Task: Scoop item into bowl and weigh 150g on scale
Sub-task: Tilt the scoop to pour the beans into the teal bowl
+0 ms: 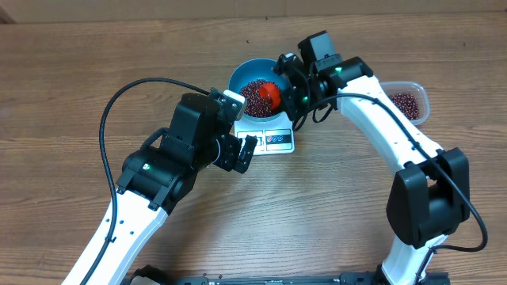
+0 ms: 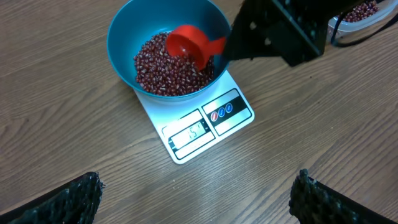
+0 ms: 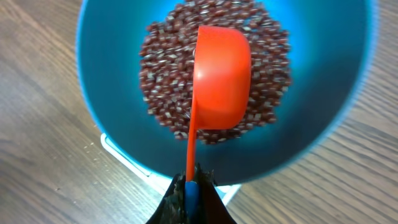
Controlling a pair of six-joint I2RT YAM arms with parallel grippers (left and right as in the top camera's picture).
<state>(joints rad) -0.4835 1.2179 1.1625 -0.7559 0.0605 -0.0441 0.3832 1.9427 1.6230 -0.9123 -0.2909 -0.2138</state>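
A bright blue bowl (image 1: 240,76) stands on the small white scale (image 1: 274,142), and dark red beans (image 1: 253,92) fill its bottom. My right gripper (image 1: 295,91) is shut on the thin handle of a red scoop (image 1: 270,95). The scoop's cup (image 3: 221,81) hangs tipped over the beans (image 3: 165,74) inside the bowl (image 3: 323,93), its rounded back toward the right wrist camera. My left gripper (image 2: 198,194) is open over bare table in front of the scale (image 2: 211,124), with nothing between its fingers (image 2: 69,202). The scale's display is lit, its digits too faint to read.
A clear plastic tub (image 1: 409,101) holding more beans stands at the right, behind the right arm. Black cables loop over the table near both arms. Bare wood surrounds the scale on the left and in front.
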